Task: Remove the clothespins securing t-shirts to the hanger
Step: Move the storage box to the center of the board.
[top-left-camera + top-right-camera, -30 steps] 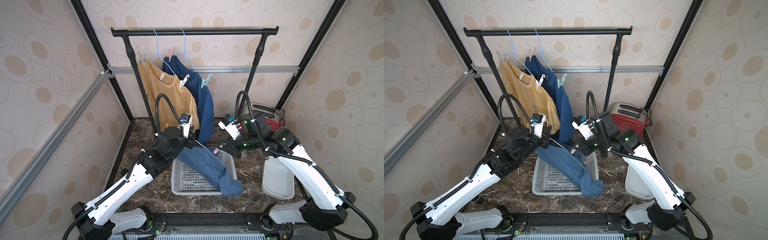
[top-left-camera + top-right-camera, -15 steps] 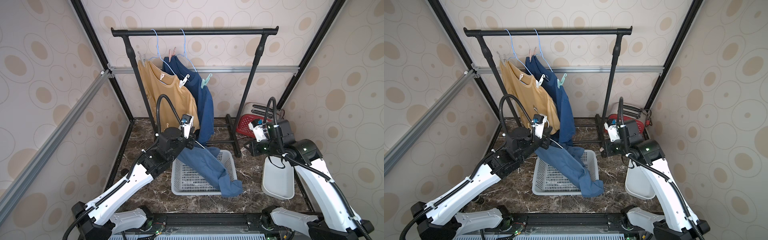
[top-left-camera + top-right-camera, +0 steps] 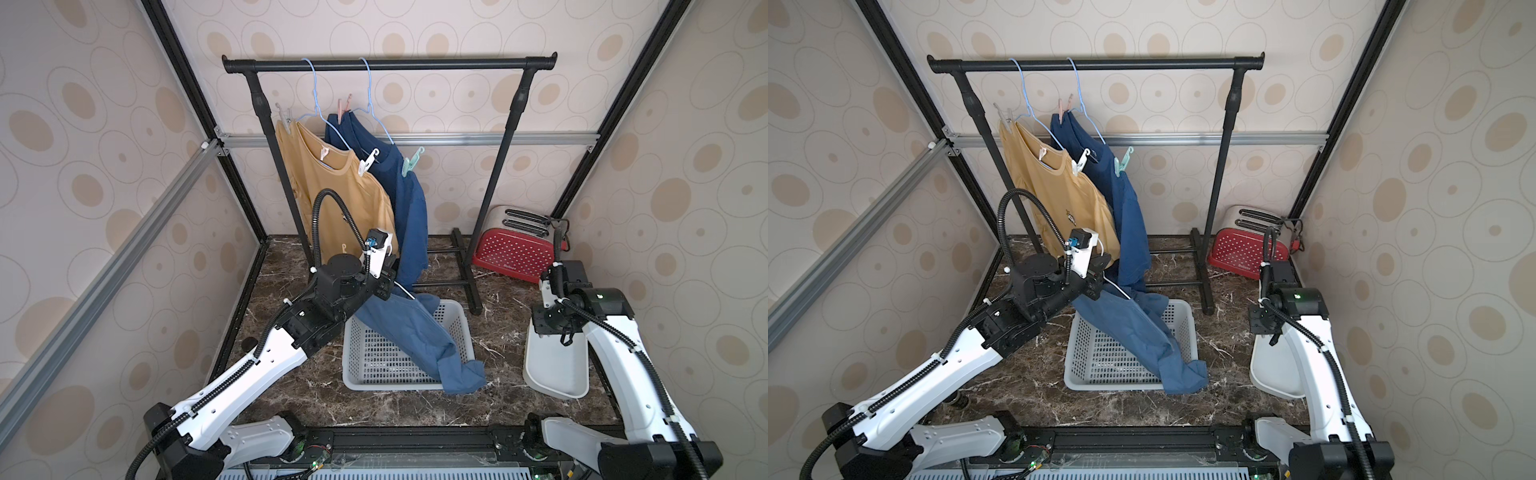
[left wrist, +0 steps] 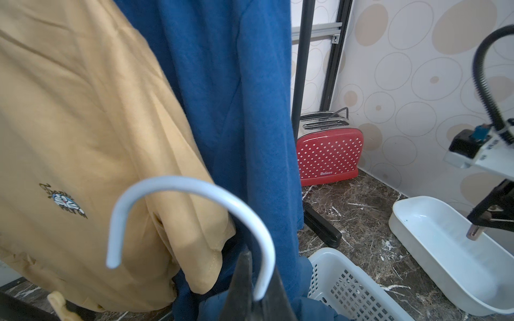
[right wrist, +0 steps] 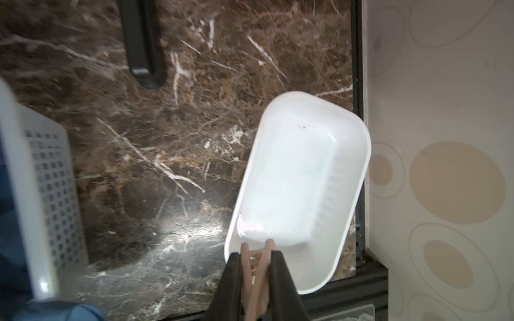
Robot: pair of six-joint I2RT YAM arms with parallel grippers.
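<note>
Two t-shirts hang on the rail, a mustard one and a dark blue one. Grey, pink and white clothespins, plus a teal one, clip them to light-blue hangers. My left gripper is shut on a white hanger. A third blue t-shirt droops from it into the basket. My right gripper is shut on a pinkish-brown clothespin above the near end of the white tray.
A perforated white basket stands in the middle of the marble floor. The white tray lies to its right. A red dotted toaster sits at the back right, beside the black rack's foot.
My right arm has swung from beside the basket over to the right and now hangs above the white tray, still gripping the clothespin. The left arm has barely moved.
</note>
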